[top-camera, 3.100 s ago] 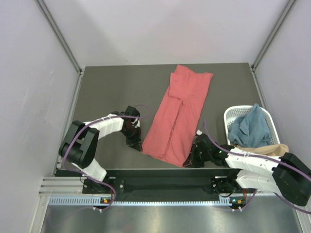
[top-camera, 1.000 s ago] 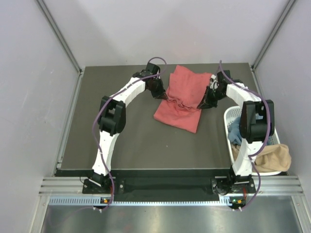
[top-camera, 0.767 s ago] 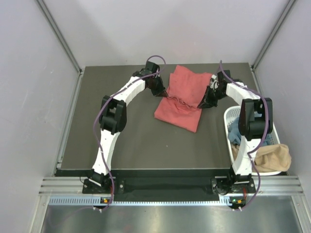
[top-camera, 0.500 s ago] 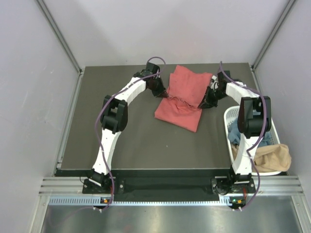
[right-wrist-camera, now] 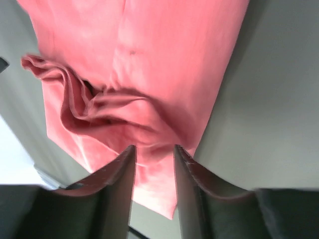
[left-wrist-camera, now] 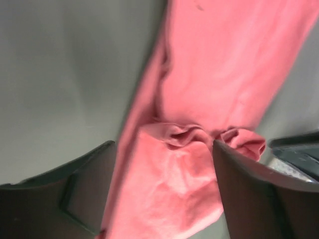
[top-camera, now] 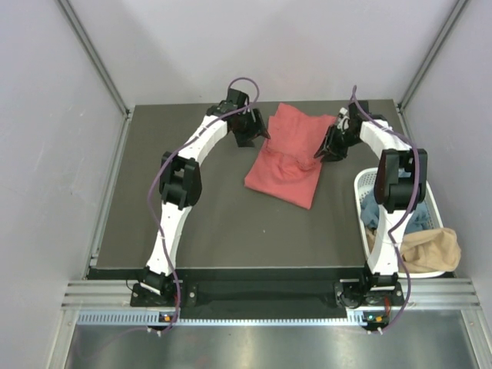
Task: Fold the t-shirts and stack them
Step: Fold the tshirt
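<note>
Table: dark grey flat table (top-camera: 192, 207), with both arms reaching out to its far edge.
Coral-red shirt: the coral-red cloth t-shirt (top-camera: 292, 157) lies folded over on itself at the far middle of the table, a bunched ridge of cloth running across it (clearest in the wrist views (left-wrist-camera: 199, 139) (right-wrist-camera: 89, 104)).
Basket: white slotted plastic basket (top-camera: 358, 184) at the right edge of the table, well apart from the coral-red shirt.
Basket contents: a tan cloth shirt (top-camera: 419, 250) heaped at the near end and a blue cloth shirt (top-camera: 372, 211) beyond it, partly hidden by the right arm.
Left pincer: left pincer (top-camera: 250, 137) (left-wrist-camera: 164, 199) at the shirt's left edge, its fingers spread wide above the cloth, gripping nothing.
Right pincer: right pincer (top-camera: 323, 152) (right-wrist-camera: 154, 169) at the shirt's right edge, its fingers parted by a narrow gap over the cloth, gripping nothing.
</note>
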Controlling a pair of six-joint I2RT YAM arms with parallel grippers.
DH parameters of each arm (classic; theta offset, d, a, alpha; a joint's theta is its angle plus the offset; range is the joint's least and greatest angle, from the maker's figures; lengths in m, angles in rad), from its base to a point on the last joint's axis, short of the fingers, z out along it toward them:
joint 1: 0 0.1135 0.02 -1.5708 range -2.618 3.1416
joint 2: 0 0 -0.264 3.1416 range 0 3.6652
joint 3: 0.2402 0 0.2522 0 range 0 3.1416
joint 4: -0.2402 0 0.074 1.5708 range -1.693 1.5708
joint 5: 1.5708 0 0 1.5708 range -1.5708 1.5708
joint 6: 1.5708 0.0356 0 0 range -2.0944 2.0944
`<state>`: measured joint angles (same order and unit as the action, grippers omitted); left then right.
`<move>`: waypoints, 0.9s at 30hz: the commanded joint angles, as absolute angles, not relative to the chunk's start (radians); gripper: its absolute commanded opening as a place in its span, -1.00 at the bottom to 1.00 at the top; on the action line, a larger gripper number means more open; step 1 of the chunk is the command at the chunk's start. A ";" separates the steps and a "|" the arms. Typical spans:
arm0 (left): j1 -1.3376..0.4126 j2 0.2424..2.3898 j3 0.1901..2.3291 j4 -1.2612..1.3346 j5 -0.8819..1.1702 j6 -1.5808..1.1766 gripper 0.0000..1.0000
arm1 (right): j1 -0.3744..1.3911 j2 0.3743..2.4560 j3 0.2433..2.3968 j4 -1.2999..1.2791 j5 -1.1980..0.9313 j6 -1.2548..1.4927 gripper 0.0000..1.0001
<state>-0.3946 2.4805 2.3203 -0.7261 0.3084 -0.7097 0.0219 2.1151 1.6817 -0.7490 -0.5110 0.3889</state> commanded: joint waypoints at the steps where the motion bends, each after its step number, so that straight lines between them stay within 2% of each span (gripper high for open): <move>1: -0.371 2.381 2.375 -0.837 0.178 -0.565 0.70 | 0.008 2.118 1.790 -0.837 -0.439 0.333 -0.20; 5: -0.373 2.269 2.277 -0.907 0.104 -0.433 0.75 | 0.008 2.047 1.801 -0.934 -0.333 0.278 0.09; 7: -0.370 2.158 2.072 -0.858 0.173 -0.391 0.75 | 0.008 1.955 1.743 -0.927 -0.325 0.272 0.18; 11: -0.371 2.017 1.791 -0.689 0.310 -0.312 0.69 | 0.081 1.787 1.425 -0.810 -0.419 0.282 0.35; 17: -0.365 1.997 1.713 -0.663 0.353 -0.268 0.68 | 0.175 1.611 1.027 -0.524 -0.526 0.417 0.40; 27: -0.364 2.031 1.640 -0.618 0.397 -0.291 0.58 | 0.253 1.555 0.856 -0.362 -0.500 0.488 0.32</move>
